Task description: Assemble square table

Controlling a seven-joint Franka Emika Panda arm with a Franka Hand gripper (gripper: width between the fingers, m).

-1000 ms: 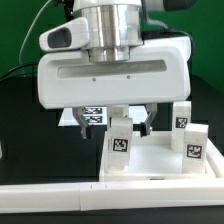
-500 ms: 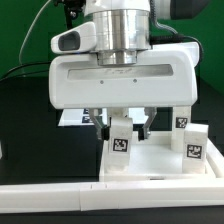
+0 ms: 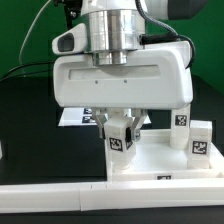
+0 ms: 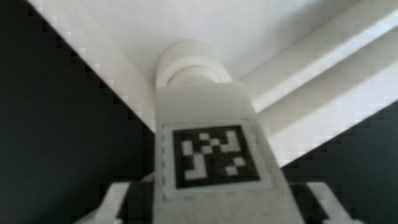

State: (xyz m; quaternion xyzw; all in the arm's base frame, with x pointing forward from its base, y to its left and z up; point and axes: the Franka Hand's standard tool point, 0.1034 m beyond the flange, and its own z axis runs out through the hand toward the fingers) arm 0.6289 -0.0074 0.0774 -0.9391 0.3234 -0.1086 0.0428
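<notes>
Green backdrop behind the rig; dark black surface [image 3: 25, 120] under everything. A long white border rail [image 3: 60, 198] runs across the front of the exterior view.

Arm: white Panda hand fills the middle of the exterior view, pointing straight down. The tool [image 3: 121, 128] sits just above the near-left corner of the square plate [image 3: 150, 160], as that view shows it.

Tool state: the two grey fingers stand on either side of a short white leg [image 3: 121, 138], flush with its sides; no gap can be made out between finger and leg. Reads as a grip on the leg, jaws only partly apart, spaced by the leg's width. In the wrist view the leg [image 4: 214, 130] runs up the centre of the frame, its black-and-white tag facing the camera, with the pale finger pads [image 4: 118, 202] showing at either side of its lower end.

Leg position: upright, tag facing the exterior camera, its foot at the plate's corner. Cannot tell whether it is seated in a socket or only resting on the plate.

Other parts: two more tagged legs [image 3: 184, 122] [image 3: 199, 142] stand upright at the exterior view's right, on the plate's right side, close together. The marker board [image 3: 78, 116] lies flat behind the hand, mostly hidden.
</notes>
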